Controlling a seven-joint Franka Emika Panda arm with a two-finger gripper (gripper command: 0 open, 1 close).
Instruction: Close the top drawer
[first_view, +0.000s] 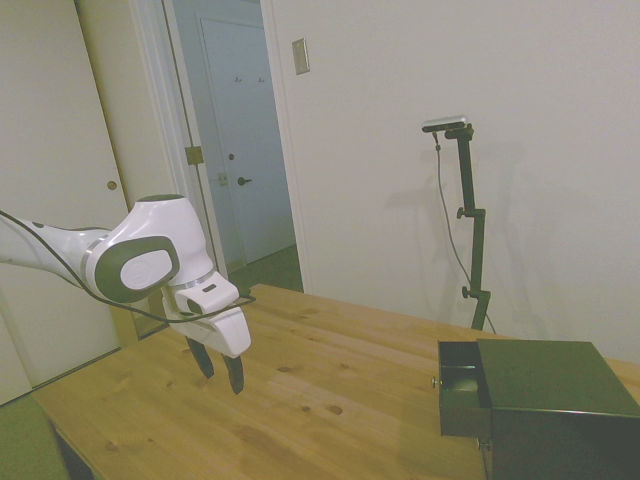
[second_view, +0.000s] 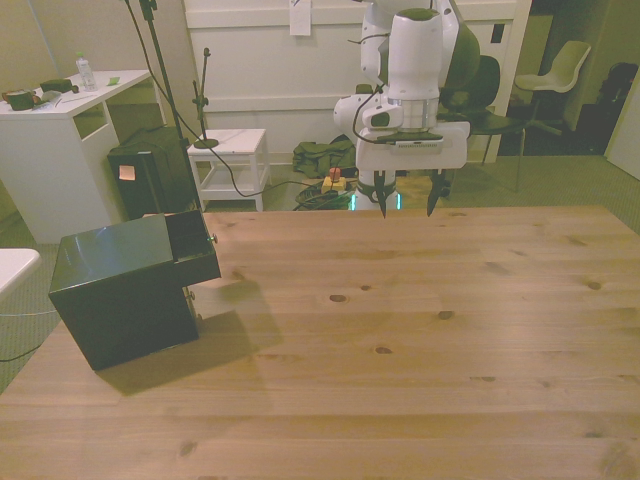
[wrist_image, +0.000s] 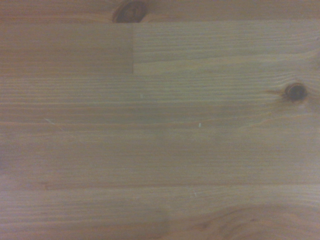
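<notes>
Dark green-black sheet metal makes up the small cabinet (second_view: 120, 290), which sits near the table (second_view: 400, 350) edge at the front view's left, and the top drawer (first_view: 463, 388) stands pulled out of it, a shallow open box with a flat front (first_view: 458, 414) and a tiny knob (second_view: 213, 238). It looks rigid and light, likely to slide in on its runners with little effort, though the cabinet itself may be light enough to skid across the smooth wood if shoved hard. No grip seems needed: a flat, steady push on the middle of the drawer front, close to the knob and in line with the slide, should serve better than pinching the small, probably slippery knob. The pincer (second_view: 408, 206) hangs empty above bare table, fingers parted and pointing down, well apart from the drawer. Only wood grain shows in the wrist view.
</notes>
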